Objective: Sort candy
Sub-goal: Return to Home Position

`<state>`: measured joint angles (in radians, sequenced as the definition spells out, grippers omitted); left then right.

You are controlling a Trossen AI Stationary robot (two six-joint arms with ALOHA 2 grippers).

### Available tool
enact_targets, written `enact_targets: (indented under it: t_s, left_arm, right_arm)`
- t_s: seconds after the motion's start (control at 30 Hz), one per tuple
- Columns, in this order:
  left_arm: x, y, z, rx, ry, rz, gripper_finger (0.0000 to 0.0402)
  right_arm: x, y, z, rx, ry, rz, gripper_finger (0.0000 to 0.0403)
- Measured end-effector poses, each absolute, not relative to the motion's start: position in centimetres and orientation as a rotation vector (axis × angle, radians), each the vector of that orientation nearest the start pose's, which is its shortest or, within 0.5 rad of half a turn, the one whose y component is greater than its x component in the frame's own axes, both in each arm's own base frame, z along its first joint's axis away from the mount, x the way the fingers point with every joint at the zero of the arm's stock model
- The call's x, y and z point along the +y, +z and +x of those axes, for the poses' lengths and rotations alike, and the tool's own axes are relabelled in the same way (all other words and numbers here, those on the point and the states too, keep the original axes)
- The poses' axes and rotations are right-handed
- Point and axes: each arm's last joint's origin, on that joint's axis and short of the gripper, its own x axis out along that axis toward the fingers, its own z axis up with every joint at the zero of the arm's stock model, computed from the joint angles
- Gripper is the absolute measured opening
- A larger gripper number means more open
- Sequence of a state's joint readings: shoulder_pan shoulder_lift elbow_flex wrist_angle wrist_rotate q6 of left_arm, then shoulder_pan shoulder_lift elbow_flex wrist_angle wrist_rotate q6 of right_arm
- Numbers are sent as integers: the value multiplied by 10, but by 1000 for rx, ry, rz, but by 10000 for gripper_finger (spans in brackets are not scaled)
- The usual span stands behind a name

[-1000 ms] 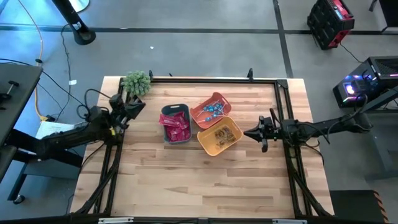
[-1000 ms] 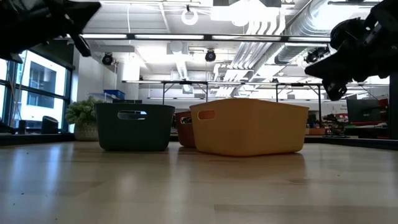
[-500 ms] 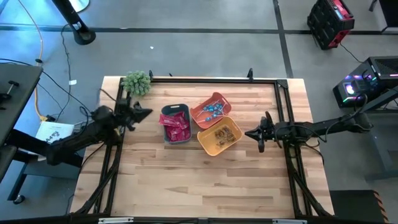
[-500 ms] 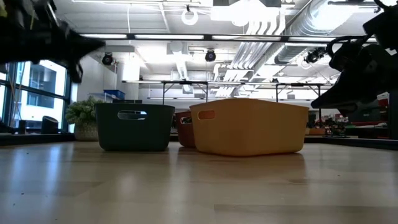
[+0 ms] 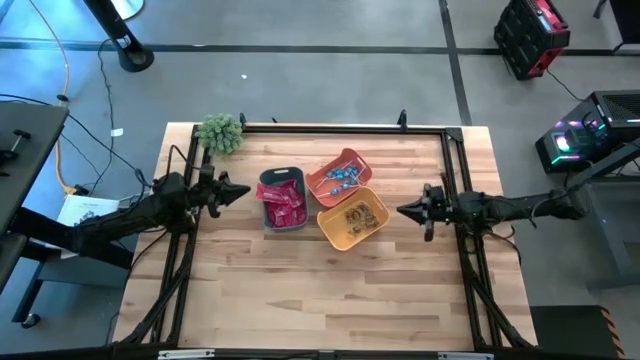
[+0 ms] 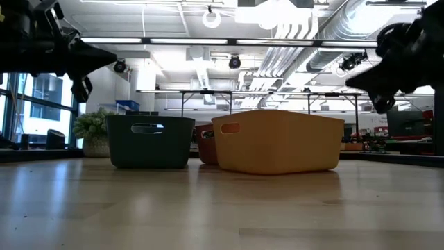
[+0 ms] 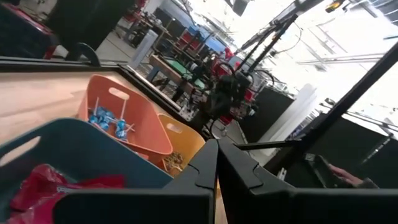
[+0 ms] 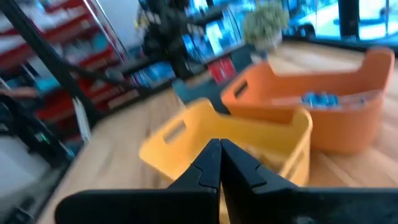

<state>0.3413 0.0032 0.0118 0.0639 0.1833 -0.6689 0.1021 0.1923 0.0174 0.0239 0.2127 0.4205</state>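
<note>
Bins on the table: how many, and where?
3. Seen from above: grey-blue bin leftmost, orange bin right of it at the back, yellow bin in front of the orange one. None appears hidden.

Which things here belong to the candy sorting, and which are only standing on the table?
Job: red packets in the blue-grey bin; blue lollipops in the orange bin; brown pieces in the yellow bin; left gripper and right gripper, shut, empty.
Not the job: green plant ball.

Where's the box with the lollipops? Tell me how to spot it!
Look at the middle of the wooden table, where three bins huddle. Pick the orange bin. Only it holds blue lollipops, unlike the yellow bin and the grey-blue bin.
</note>
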Motion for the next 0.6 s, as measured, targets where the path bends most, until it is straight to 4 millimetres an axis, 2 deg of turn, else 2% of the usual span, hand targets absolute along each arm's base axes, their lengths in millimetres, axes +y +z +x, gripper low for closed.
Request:
enact_targets:
  t_s: [0.3, 0.6]
  left_arm:
    - [25, 174, 93, -113, 104, -649, 1]
    - [26, 171, 94, -86, 118, -657, 1]
  right_arm:
    - [2, 174, 96, -92, -112, 454, 0]
    - [2, 171, 97, -48, -117, 447, 0]
